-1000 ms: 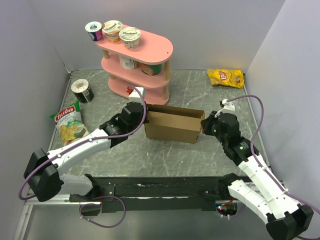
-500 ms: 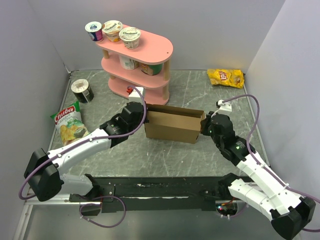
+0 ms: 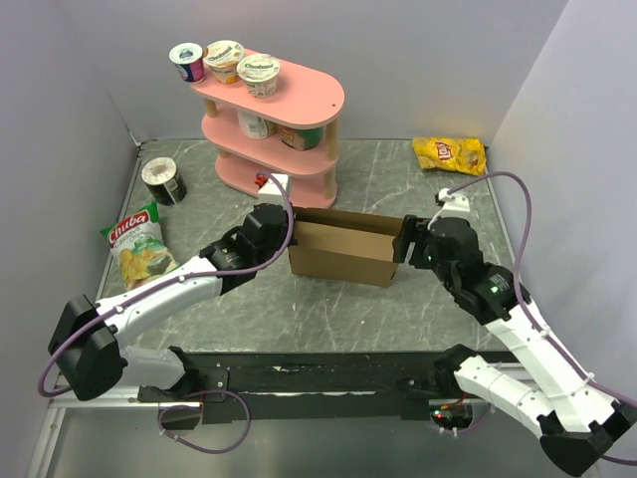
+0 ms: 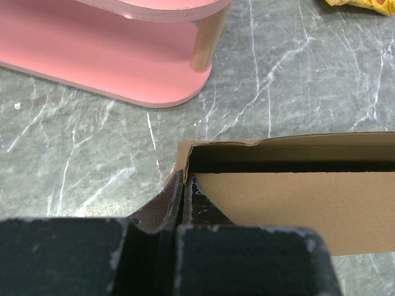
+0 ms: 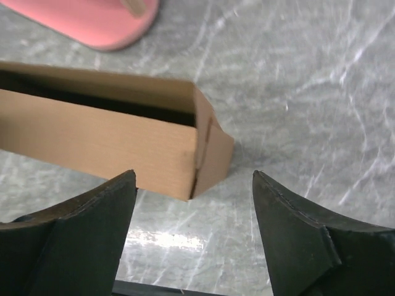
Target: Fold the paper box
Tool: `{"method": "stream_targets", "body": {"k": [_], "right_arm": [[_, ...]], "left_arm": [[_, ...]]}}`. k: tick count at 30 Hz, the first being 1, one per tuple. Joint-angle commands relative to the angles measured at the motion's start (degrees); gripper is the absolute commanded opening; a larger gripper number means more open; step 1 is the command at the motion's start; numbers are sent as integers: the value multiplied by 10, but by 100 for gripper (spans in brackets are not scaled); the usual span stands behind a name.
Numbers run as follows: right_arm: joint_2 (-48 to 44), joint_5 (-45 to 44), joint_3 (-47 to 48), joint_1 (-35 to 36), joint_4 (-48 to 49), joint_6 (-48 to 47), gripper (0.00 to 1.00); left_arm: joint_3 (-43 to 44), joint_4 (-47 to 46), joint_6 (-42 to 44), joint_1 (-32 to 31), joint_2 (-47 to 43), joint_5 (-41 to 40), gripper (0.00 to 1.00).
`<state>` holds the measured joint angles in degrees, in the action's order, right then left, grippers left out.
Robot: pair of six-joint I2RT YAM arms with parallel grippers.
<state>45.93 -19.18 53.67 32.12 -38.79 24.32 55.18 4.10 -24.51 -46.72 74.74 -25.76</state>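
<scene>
The paper box (image 3: 343, 251) is held above the table as a shallow brown cardboard tray with its open side up. My left gripper (image 3: 286, 235) is shut on the box's left end wall; in the left wrist view its fingers (image 4: 183, 186) pinch that thin wall beside the box's inner panel (image 4: 296, 209). My right gripper (image 3: 406, 242) is at the right end and open. In the right wrist view the gripper (image 5: 193, 182) has its jaws wide apart, with the box's right corner and loose end flap (image 5: 213, 154) just beyond the tips, touching neither.
A pink tiered shelf (image 3: 271, 124) with yogurt cups stands right behind the box's left end. A yellow chip bag (image 3: 450, 154) lies at the back right, a green snack bag (image 3: 139, 249) at the left, and a dark round tin (image 3: 164, 181) near it.
My right gripper has opened, let go of the box's right end and drawn back slightly. The left gripper and the box have stayed put.
</scene>
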Motion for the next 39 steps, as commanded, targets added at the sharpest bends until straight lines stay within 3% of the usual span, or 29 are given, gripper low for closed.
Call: {"method": "stream_targets", "body": {"k": [1, 11, 30, 34, 39], "right_arm": [[8, 12, 62, -3, -13, -35, 82], [67, 91, 101, -80, 10, -100, 57], [116, 107, 97, -94, 61, -125, 40], [132, 114, 96, -95, 72, -128, 21], [134, 119, 85, -95, 71, -123, 3]], "left_arm": [[-39, 160, 14, -13, 36, 48, 1], [-38, 162, 16, -13, 34, 48, 1], [-41, 166, 9, -14, 28, 49, 1], [-42, 167, 8, -14, 26, 49, 1], [-42, 168, 6, -14, 24, 48, 1]]}}
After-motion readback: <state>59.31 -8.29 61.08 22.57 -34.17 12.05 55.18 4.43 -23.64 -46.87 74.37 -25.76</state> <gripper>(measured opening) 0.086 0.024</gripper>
